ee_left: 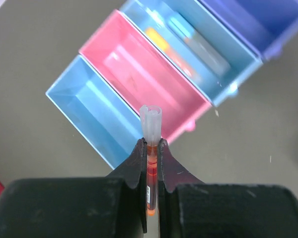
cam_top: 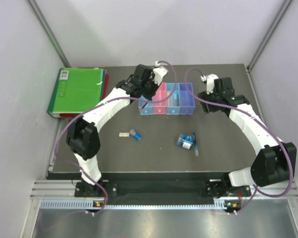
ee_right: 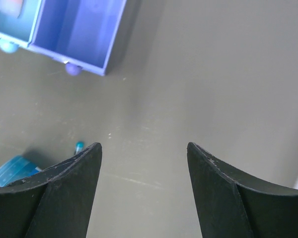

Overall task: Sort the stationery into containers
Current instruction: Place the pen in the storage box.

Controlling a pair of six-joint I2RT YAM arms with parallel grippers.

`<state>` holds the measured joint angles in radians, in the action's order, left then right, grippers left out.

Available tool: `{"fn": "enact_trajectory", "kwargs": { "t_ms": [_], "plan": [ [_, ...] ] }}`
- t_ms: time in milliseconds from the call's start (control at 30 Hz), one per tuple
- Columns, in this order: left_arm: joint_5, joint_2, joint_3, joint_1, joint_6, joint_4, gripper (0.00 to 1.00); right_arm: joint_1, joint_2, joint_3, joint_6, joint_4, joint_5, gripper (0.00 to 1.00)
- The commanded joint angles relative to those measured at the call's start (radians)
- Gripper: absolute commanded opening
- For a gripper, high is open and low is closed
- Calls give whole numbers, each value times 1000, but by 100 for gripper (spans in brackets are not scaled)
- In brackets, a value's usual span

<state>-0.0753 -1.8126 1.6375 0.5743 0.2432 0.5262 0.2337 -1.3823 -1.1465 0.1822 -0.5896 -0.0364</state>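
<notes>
Carrying the red pen [ee_left: 152,124] to the bins [cam_top: 166,99] looks like the step in hand. Off to the far left lies the green binder [cam_top: 77,91], no part of the job. The left gripper [ee_left: 152,145] has its jaws clamped on the pen, which points forward above the near end of the wall shared by the leftmost blue bin [ee_left: 92,111] and the pink bin [ee_left: 139,74]; which of the two it sits over I cannot tell. The next blue bin [ee_left: 216,74] already holds the orange marker [ee_left: 159,39] and the pale stick [ee_left: 196,42], while the violet bin [ee_left: 260,20] looks empty. I judge the next move calls for centring the pen over one bin and lining it up lengthwise before letting go. Loose on the table nearer the arms are the white block [cam_top: 123,134], blue cap [cam_top: 136,135], roll [cam_top: 186,140] and teal pen [cam_top: 194,144]. The right gripper [ee_right: 144,158] hovers, jaws apart and holding nothing, over bare table just right of the violet bin.
</notes>
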Motion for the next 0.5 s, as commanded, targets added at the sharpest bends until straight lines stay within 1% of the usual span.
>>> {"fn": "enact_trajectory", "kwargs": {
  "t_ms": [0,100,167,367,467],
  "plan": [
    [103,-69,79,-30,-223,-170,0,1,45,-67,-7,60,-65,70],
    [195,-125,126,-48,-304,-192,0,-5,35,-79,-3,57,-80,70],
    [262,-148,149,-63,-332,-207,0,-7,32,-84,-1,59,-82,70],
    [321,-237,174,-105,-396,-230,0,-16,16,-102,2,57,-92,70],
    [310,-280,191,-123,-447,-197,0,-17,9,-108,0,56,-91,70]
  ]
}}
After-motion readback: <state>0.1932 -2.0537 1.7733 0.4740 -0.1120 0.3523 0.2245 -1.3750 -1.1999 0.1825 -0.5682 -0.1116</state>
